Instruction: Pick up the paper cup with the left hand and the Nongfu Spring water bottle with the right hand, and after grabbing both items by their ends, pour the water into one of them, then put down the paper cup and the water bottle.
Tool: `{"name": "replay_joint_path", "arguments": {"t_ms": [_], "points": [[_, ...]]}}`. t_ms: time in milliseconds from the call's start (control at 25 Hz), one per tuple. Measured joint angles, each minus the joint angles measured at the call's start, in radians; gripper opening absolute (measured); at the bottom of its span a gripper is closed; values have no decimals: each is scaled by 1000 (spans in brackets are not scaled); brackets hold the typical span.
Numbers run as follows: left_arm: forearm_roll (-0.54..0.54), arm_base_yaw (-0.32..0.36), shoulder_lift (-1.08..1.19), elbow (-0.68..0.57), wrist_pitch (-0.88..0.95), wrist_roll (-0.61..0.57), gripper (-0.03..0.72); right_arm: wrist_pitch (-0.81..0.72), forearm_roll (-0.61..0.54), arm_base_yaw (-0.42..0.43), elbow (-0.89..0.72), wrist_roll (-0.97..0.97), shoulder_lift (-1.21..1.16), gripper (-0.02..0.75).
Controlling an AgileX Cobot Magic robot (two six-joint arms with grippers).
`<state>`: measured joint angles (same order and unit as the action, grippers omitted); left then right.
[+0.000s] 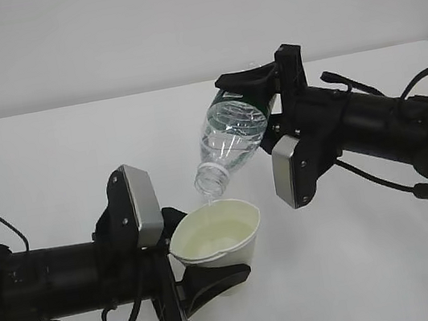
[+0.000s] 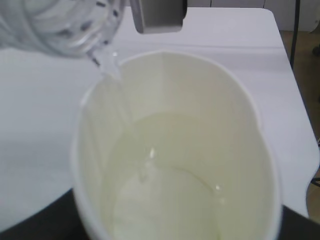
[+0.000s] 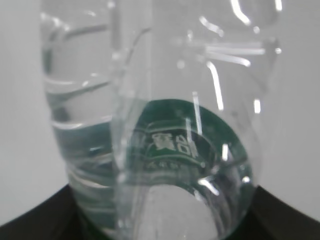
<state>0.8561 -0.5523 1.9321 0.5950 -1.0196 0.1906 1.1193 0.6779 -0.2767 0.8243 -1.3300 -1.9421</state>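
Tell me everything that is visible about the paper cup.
The paper cup is small, white and tapered, with a rolled rim and a pale cream-yellow inside. The left gripper holds it above the table, its mouth tilted toward the bottle, and the squeeze bends the rim out of round. A thin stream of water falls from the neck of the water bottle just inside the rim, and some water already lies in the bottom.
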Motion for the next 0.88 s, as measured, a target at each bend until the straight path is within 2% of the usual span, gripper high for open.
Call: {"name": "replay_joint_path", "arguments": {"t_ms": [880], "points": [[0, 0, 0, 0, 2, 0, 426, 4, 0, 0, 0, -2, 0, 456]]}}
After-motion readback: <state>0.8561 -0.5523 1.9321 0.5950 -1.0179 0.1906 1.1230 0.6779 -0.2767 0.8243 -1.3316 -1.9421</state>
